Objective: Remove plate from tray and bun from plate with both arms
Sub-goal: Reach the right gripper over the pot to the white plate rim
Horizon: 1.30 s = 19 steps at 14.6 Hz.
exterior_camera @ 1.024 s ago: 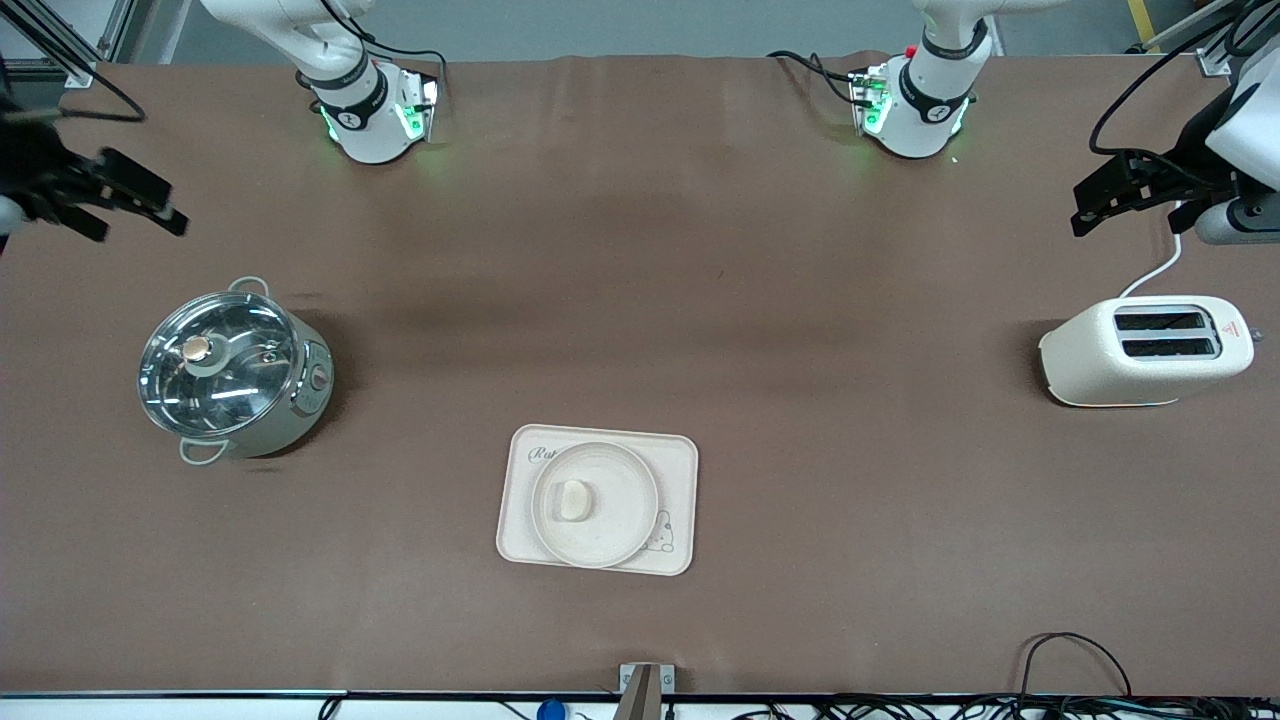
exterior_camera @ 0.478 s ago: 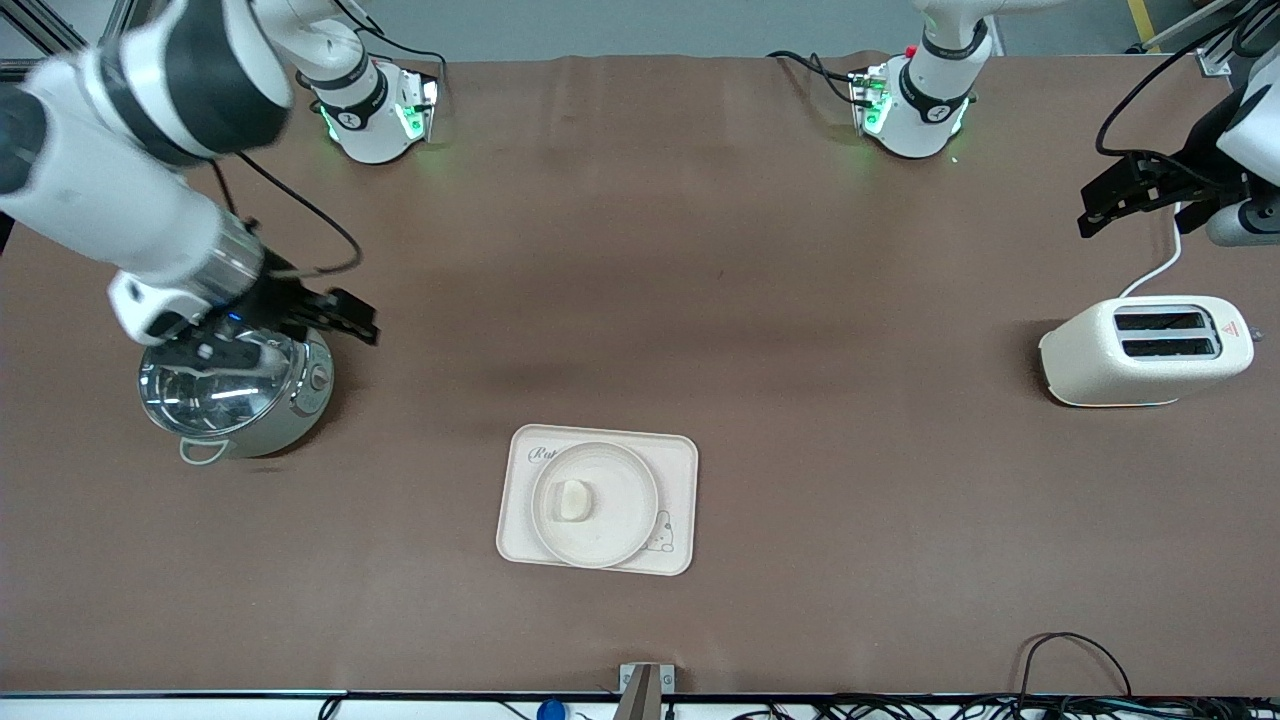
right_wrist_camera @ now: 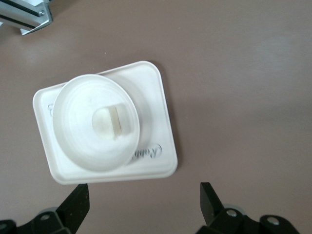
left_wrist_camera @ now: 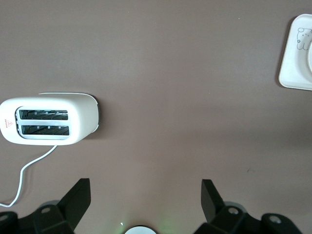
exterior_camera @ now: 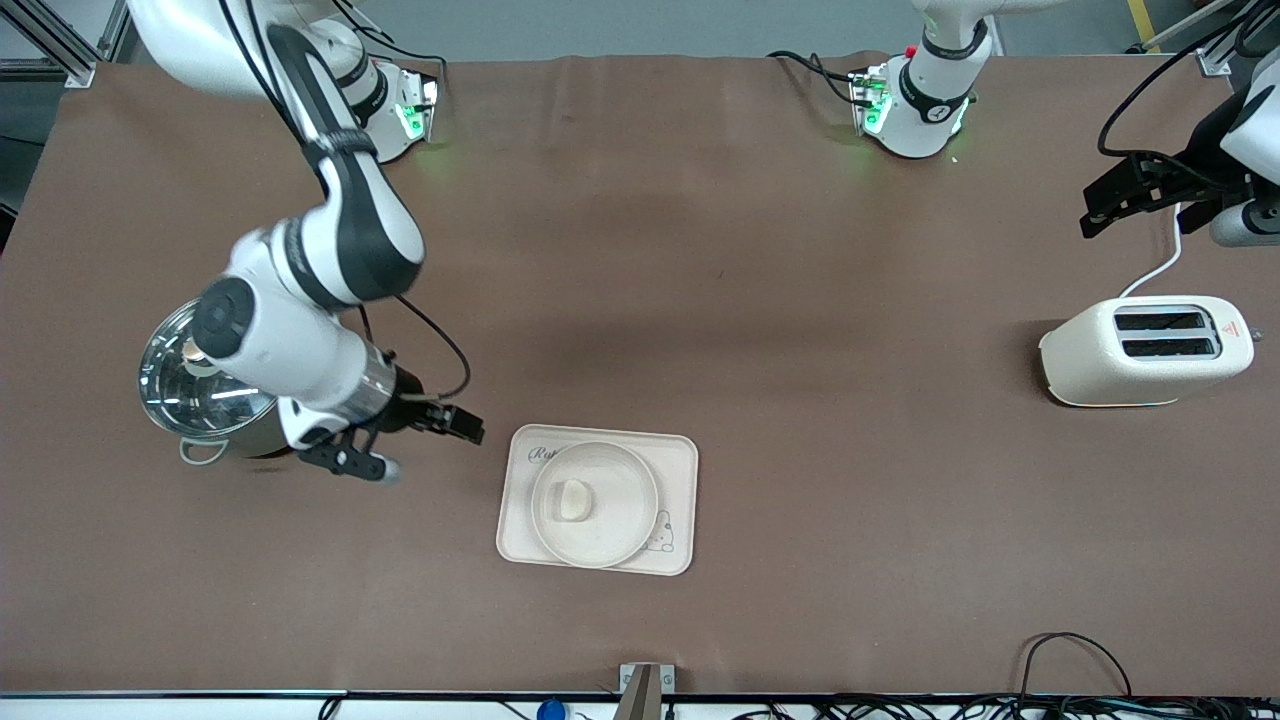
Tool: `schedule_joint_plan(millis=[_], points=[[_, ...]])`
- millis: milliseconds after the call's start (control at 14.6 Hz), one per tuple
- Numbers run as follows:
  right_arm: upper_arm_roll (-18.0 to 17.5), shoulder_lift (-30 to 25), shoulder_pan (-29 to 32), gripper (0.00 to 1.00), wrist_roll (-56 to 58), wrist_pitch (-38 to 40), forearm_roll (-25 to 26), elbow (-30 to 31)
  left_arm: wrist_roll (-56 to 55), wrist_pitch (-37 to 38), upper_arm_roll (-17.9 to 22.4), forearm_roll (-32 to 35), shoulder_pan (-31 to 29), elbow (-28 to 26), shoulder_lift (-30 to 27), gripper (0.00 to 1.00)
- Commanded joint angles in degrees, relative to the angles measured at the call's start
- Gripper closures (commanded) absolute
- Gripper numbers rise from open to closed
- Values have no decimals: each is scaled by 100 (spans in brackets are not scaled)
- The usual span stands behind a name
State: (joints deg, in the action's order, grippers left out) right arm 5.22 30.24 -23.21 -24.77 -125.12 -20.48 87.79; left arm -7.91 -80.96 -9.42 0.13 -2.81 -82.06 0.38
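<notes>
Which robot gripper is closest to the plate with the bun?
The right gripper, open beside the tray holding the plate and bun. The left gripper waits above the toaster.

Brown-covered table, grey floor

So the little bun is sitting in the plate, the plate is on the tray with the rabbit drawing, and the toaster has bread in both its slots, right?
Not quite. The bun does sit in the plate, and the plate is on the tray, but the toaster has no bread in it: both slots are empty. The left wrist view looks straight down into them and shows only the bare slots.
</notes>
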Motion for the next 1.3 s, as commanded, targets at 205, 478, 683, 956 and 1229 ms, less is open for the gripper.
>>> schedule_joint_plan(millis=[205, 478, 683, 956, 1229], points=[[-38, 1790, -70, 3, -195, -844, -175, -1519, -18, 98, -16, -4, -18, 76, 76, 0], [-293, 2117, 80, 28, -142, -1164, -175, -1642, -26, 36, -51, -4, 61, 85, 226, 0], [-320, 2179, 80, 46, 59, -1173, -184, -1642, -26, 45, -68, -13, 70, 85, 269, 0], [-469, 2214, 106, 54, 463, -1164, -263, -1616, 44, 36, -69, -13, 0, 76, 348, 0], [-504, 2258, 80, 54, 727, -1181, -307, -1529, 44, 27, -69, -39, -26, 85, 419, 0]])
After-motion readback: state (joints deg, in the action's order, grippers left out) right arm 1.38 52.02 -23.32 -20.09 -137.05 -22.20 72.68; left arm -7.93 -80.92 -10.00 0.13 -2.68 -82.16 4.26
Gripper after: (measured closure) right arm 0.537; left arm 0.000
